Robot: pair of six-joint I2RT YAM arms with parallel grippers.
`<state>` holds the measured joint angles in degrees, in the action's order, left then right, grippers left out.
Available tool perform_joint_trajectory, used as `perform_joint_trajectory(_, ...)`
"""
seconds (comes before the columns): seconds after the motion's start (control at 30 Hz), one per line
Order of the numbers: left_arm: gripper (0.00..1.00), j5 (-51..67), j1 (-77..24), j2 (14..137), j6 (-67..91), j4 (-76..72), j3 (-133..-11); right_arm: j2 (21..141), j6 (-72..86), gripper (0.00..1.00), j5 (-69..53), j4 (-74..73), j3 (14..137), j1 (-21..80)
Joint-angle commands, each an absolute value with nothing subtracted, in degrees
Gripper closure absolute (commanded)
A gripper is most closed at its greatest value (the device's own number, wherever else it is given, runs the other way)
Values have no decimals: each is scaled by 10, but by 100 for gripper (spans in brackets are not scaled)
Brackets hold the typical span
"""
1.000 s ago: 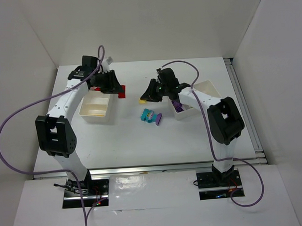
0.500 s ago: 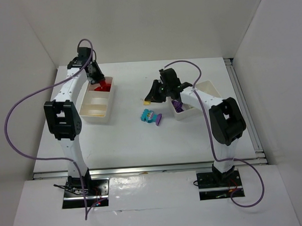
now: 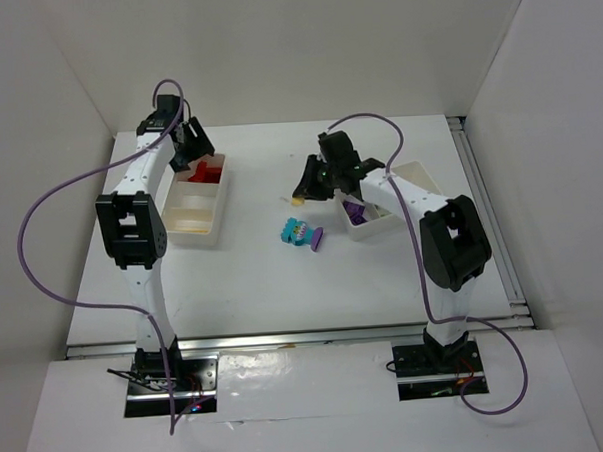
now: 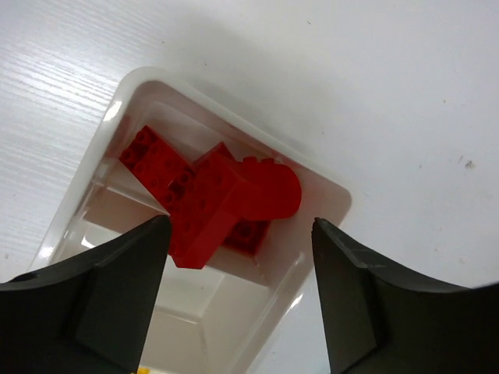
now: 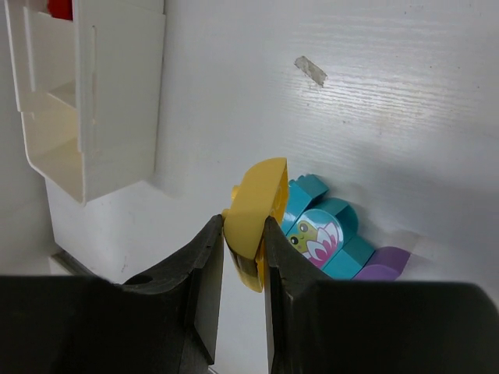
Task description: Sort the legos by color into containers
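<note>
Several red legos (image 4: pixel 218 206) lie in the far compartment of the left container (image 3: pixel 196 234). My left gripper (image 4: pixel 240 227) hangs open just above them, holding nothing. My right gripper (image 5: pixel 243 226) is shut on a yellow lego (image 5: pixel 256 204) and holds it off the table, left of the right container (image 3: pixel 416 173), which has purple legos (image 3: pixel 356 214) in it. A cyan lego with a frog picture (image 5: pixel 327 230) and a purple lego (image 5: pixel 382 265) lie together on the table below the yellow one. In the top view the left gripper (image 3: pixel 193 151) is at the back left and the right gripper (image 3: pixel 305 193) near the middle.
A scrap of tape (image 5: pixel 310 70) lies on the white table. White walls enclose the table at the back and sides. A metal rail (image 3: pixel 486 218) runs along the right edge. Purple cables loop off both arms.
My left arm swung left over the container's far compartment and opened, leaving its red lego on the other red ones. My right gripper kept its hold on the yellow lego and barely moved.
</note>
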<state>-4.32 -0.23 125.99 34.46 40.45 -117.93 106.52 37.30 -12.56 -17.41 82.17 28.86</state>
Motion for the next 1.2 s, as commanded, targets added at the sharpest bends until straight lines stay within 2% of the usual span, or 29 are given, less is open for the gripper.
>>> perform_joint_trajectory(0.0, 15, -5, -1, 1258, 332, 395, -1201, 1057, 352, 100, -127, -182, 859, 294)
perform_joint_trajectory(0.2, 14, 20, -1, 1183, 322, 395, -1200, 1084, 309, 100, -195, -152, 896, 311)
perform_joint_trajectory(0.37, 14, -10, 13, 1083, 327, 395, -1124, 1133, 252, 100, -283, -108, 959, 352)
perform_joint_trajectory(0.53, 14, -12, 33, 994, 392, 447, -1014, 1229, 225, 100, -347, -96, 1099, 405)
perform_joint_trajectory(0.63, 14, -57, 39, 945, 406, 457, -948, 1300, 220, 100, -372, -103, 1202, 422)
perform_joint_trajectory(0.8, 14, -108, 61, 933, 412, 488, -966, 1386, 227, 98, -378, -97, 1311, 436)
perform_joint_trajectory(1.17, 14, -148, 79, 920, 436, 523, -989, 1503, 243, 97, -380, -69, 1425, 452)
